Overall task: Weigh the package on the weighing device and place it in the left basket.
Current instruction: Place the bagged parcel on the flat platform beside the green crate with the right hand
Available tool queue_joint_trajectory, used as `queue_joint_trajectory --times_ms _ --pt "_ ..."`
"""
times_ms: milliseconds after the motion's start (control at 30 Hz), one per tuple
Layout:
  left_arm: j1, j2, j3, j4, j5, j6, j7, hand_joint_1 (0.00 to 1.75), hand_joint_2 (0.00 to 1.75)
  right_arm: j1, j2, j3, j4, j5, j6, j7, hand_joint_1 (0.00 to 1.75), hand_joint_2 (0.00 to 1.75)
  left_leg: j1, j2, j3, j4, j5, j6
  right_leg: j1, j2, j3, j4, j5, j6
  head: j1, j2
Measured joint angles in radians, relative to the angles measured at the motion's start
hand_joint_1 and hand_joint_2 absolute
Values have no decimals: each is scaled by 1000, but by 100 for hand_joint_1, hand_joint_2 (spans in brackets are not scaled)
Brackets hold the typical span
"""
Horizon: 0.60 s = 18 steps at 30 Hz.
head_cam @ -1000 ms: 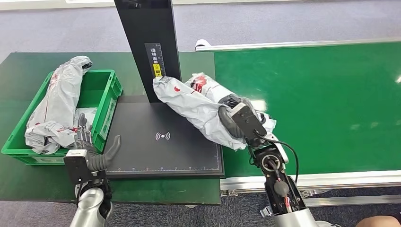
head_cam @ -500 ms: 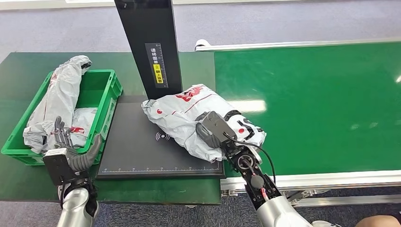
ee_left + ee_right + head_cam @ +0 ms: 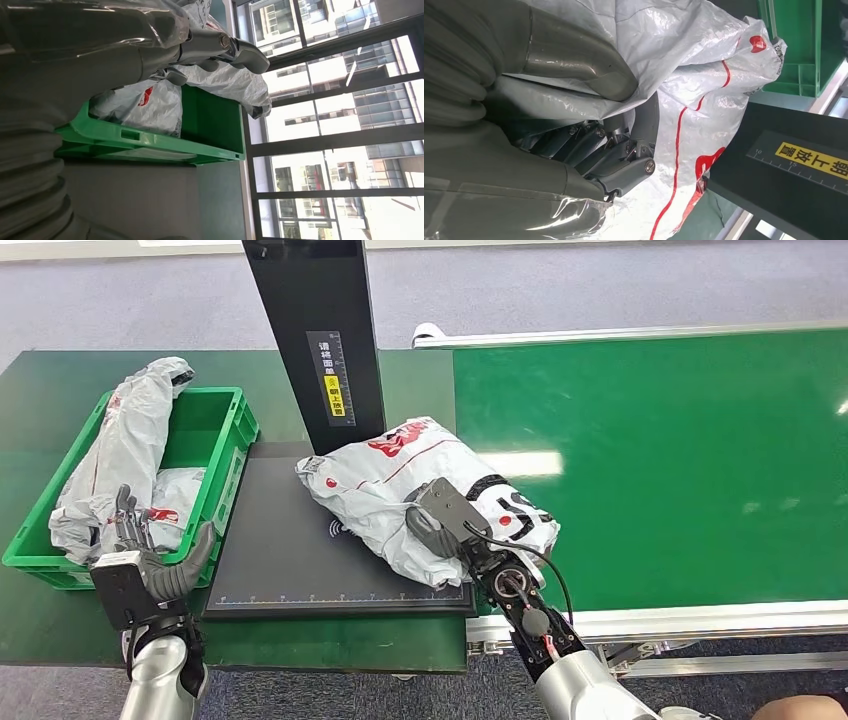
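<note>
The crumpled grey package (image 3: 400,485) with red print lies on the black weighing device (image 3: 290,560), gripped by the right robot hand (image 3: 440,520); the left robot hand (image 3: 150,565) is spread, holding nothing.

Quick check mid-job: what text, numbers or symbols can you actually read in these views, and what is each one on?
"10", "15": ruler marks on the black post.
Chinese text on the post's yellow label: "朝上放置".
Wireless-wave symbol: scale platform, partly covered by the package.
Package's red and black print: not readable.

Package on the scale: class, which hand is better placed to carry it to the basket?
Right. The right hand already grips the package on the scale; the left hand hovers open beside the green basket.
</note>
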<state>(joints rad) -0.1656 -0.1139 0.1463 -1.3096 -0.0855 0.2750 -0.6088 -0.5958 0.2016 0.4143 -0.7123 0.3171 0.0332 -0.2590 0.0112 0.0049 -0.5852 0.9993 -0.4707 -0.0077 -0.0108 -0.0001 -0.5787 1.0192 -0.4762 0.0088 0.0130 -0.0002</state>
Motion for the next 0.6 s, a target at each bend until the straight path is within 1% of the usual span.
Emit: queue_joint_trajectory --times_ms 200,300,400,600 --pt "-1 -1 0 0 0 -3 0 0 175 -1 3 0 4 -10 3 -16 175 175 0 0 0 0 0 0 0 0 0 0 0 0 0 0" --pt "-4 -2 1 0 0 -10 0 0 175 -5 14 1 -1 -19 5 -31 175 175 0 0 0 0 0 0 0 0 0 0 0 0 0 0" --pt "-12 -5 1 2 0 -12 0 0 175 -23 34 10 -25 -22 15 -31 175 175 0 1 0 0 0 0 0 0 0 0 0 0 0 0" --pt "-37 -10 1 17 0 -10 -1 0 175 -76 92 53 -73 -30 51 2 175 175 0 1 0 0 0 0 0 0 -1 0 0 0 0 0"
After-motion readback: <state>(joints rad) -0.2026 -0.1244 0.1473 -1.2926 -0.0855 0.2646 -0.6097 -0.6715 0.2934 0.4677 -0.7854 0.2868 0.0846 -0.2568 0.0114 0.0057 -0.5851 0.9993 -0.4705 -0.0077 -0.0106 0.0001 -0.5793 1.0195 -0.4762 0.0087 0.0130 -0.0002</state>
